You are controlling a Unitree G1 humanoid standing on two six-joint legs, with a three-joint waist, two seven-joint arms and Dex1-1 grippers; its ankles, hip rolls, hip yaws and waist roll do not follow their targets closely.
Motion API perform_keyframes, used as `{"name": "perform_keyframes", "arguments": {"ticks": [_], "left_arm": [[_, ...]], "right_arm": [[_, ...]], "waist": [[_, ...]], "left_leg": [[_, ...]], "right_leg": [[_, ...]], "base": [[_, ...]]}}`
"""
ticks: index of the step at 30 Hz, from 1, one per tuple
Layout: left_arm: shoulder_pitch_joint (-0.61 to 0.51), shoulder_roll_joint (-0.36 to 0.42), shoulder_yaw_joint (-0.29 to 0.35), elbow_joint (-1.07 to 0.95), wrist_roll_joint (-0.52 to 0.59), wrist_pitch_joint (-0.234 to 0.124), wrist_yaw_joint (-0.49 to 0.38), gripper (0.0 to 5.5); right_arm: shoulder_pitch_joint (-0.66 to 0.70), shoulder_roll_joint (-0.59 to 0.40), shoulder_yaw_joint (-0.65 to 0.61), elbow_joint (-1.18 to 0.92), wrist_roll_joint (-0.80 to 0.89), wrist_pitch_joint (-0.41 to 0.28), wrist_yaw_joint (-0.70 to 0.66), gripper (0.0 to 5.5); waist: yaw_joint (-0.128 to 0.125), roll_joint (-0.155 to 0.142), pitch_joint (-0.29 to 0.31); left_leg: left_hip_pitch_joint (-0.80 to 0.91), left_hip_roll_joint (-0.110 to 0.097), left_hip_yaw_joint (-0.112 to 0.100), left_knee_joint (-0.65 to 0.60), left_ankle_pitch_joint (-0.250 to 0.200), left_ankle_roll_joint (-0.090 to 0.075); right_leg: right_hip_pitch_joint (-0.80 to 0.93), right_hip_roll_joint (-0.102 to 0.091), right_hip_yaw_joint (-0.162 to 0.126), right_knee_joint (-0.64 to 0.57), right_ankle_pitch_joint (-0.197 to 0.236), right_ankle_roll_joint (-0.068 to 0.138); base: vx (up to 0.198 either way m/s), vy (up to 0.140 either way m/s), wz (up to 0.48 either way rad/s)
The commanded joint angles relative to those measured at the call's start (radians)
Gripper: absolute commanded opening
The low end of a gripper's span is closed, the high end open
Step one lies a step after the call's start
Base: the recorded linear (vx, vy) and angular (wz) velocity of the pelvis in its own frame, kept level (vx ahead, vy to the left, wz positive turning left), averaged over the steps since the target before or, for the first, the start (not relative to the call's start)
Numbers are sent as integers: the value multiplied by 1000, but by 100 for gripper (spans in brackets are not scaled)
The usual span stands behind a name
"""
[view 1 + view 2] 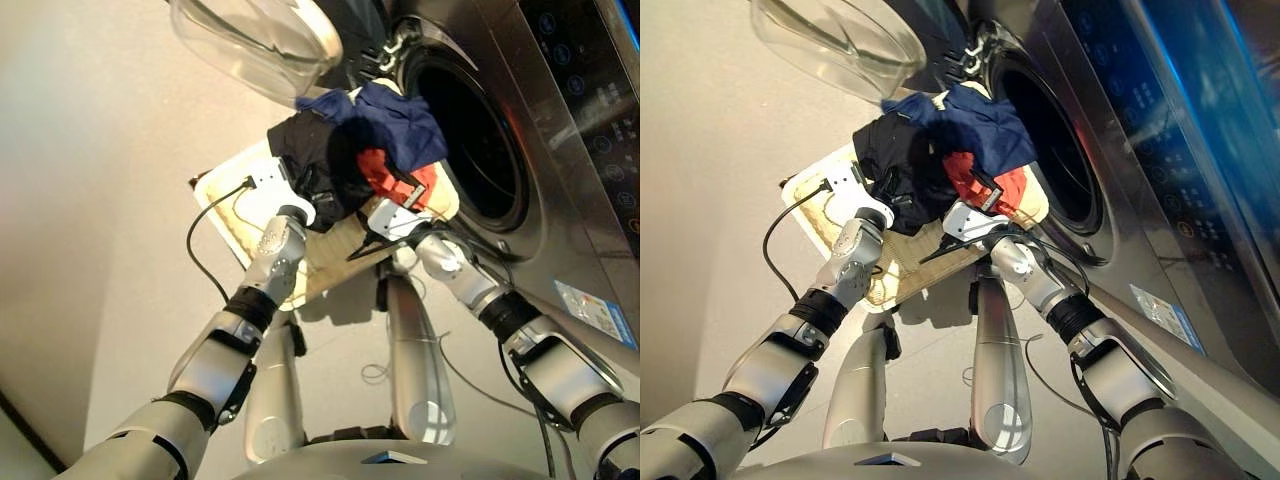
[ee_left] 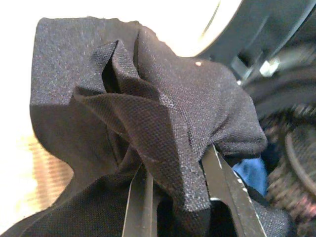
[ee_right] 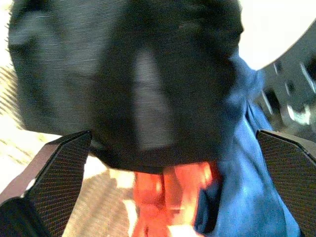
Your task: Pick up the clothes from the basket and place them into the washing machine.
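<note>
A pale grey floor [image 1: 90, 180] spreads out beyond and to the outer side of the left gripper [image 1: 308, 192]. A black cable [image 1: 190, 245] starts just beside that gripper and loops out over the floor, back toward the forearm. A thin wire [image 1: 375, 372] lies coiled on the floor well behind the right gripper [image 1: 400, 195]. Off to that gripper's outer side stands a dark panel [image 1: 590, 60] with faint blue symbols.

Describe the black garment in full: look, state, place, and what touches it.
The black garment is a soft, fine-woven dark cloth, crumpled into folds. It sits on the left of the clothes pile over the cream wicker basket, in front of the washing machine. The navy garment drapes beside and partly over it, the coral one lies to its right. The left gripper has a fold pinched between its fingers.
</note>
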Motion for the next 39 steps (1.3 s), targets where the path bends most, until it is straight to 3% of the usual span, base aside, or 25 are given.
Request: {"name": "perform_keyframes", "arguments": {"ticks": [1,6,18,19,20,21,27,28,29,35,39], "left_arm": [[-15,-22,-31,-99,-52,-53,-39,0],[-4,-50,-68,-165,-119,-51,-30,0],[3,-94,-147,-238,-217,-58,-3,0],[4,-91,-153,-240,-222,-57,-3,0],[6,-88,-158,-245,-226,-54,0,0],[9,-86,-161,-252,-229,-54,0,0],[25,-61,-181,-283,-231,-42,-5,0],[26,-57,-183,-286,-231,-39,-7,211],[33,-48,-183,-291,-227,-37,-7,550],[61,-16,-151,-308,-227,-35,-19,550],[101,26,-75,-331,-174,-72,-3,550]], "right_arm": [[-50,60,42,41,-51,-35,3,550],[-93,91,51,43,-63,-33,-26,550],[-235,121,15,76,-228,15,-241,550],[-244,128,10,90,-223,24,-245,261],[-248,131,6,95,-221,29,-252,47],[-247,134,0,98,-215,31,-257,0],[-254,143,-45,132,-181,51,-281,0],[-253,141,-52,134,-176,52,-288,0],[-247,142,-65,137,-165,52,-292,0],[-207,139,-121,163,-142,63,-330,0],[-165,146,-179,208,-122,73,-364,0]], "waist": [[0,11,-55],[12,20,-64],[28,50,-71],[30,50,-72],[31,51,-72],[32,51,-72],[39,50,-77],[40,49,-77],[40,49,-78],[43,50,-78],[47,50,-74]], "left_leg": [[130,29,11,121,-142,-27],[139,28,6,128,-145,-25],[119,21,0,143,-148,-21],[116,21,-1,145,-148,-20],[113,21,-2,148,-149,-20],[111,21,-3,151,-150,-19],[102,20,-10,157,-153,-16],[101,19,-11,159,-153,-15],[100,19,-11,160,-155,-14],[90,18,-12,168,-159,-11],[79,15,-14,171,-161,-9]], "right_leg": [[125,-28,10,-250,171,131],[135,-29,10,-242,166,131],[120,-35,14,-237,171,135],[119,-35,15,-237,171,135],[119,-35,15,-237,171,135],[119,-35,14,-236,171,135],[116,-36,14,-235,171,134],[114,-37,14,-233,172,135],[113,-37,14,-233,172,135],[101,-40,17,-225,169,135],[91,-43,20,-216,167,136]], "base": [[0,0,0],[0,0,0],[0,0,0],[0,0,0],[0,0,0],[0,0,0],[0,0,0],[0,0,0],[0,0,0],[0,0,0],[0,0,0]]}}
